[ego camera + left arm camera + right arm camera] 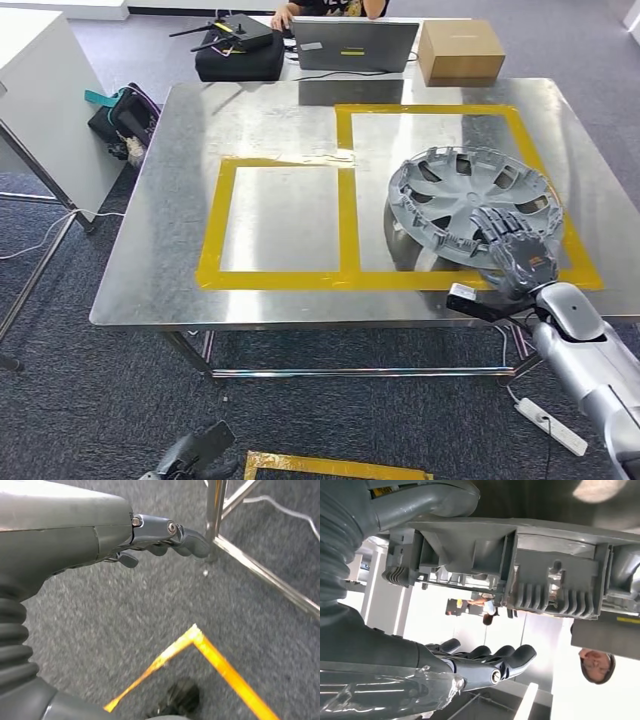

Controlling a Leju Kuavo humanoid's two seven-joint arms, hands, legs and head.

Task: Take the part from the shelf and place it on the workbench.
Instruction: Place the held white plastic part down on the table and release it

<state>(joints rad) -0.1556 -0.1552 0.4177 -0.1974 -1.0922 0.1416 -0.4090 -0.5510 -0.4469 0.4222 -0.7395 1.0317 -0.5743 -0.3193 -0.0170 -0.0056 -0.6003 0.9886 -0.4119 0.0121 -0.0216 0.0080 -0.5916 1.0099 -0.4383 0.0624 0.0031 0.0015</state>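
The part in my right hand looked matt grey plastic; the workbench was brushed, reflective metal with glossy yellow tape; the floor rough carpet.

High head view over workbench; wrist views close behind each hand.

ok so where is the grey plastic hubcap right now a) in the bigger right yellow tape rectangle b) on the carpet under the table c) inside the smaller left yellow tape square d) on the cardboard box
a: the grey plastic hubcap sits tilted within the larger right yellow tape rectangle on the metal table, with the right hand at its near rim.
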